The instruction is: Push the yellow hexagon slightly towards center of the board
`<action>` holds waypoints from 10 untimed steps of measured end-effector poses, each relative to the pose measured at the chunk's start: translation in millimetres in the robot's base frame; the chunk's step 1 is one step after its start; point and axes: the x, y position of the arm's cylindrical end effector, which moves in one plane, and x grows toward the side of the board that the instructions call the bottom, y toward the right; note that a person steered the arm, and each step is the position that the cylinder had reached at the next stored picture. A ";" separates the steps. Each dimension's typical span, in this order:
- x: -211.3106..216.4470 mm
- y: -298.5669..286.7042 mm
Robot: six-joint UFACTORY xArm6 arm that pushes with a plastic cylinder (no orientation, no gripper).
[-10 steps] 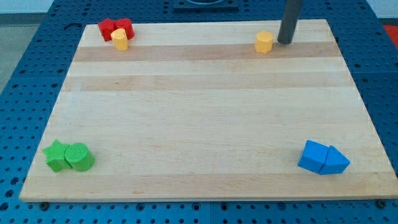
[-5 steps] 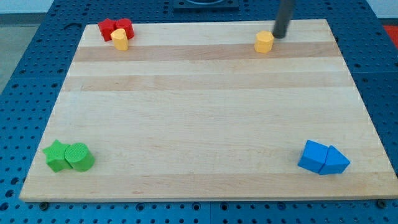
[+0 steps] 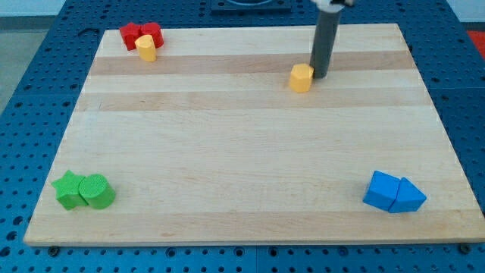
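The yellow hexagon (image 3: 301, 77) sits on the wooden board (image 3: 242, 152), right of middle in the upper part. My tip (image 3: 319, 76) is down on the board right beside the hexagon, at its upper-right side, touching or nearly touching it. The dark rod rises from there to the view's top edge.
Two red blocks (image 3: 142, 34) with a yellow heart (image 3: 146, 48) sit at the top left corner. A green star (image 3: 68, 189) and green cylinder (image 3: 97, 191) sit at the bottom left. A blue block (image 3: 381, 189) and blue triangle (image 3: 410, 197) sit at the bottom right.
My tip has moved down and to the left from the board's top edge. The yellow hexagon has slid down and left with it, away from the top edge.
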 end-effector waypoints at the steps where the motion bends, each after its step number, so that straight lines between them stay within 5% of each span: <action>1: 15.4 -23.2; 2: -7.3 -21.6; 4: 54.5 -132.7; 6: 21.0 -84.5; 8: 56.6 -71.7; 10: 67.6 -217.1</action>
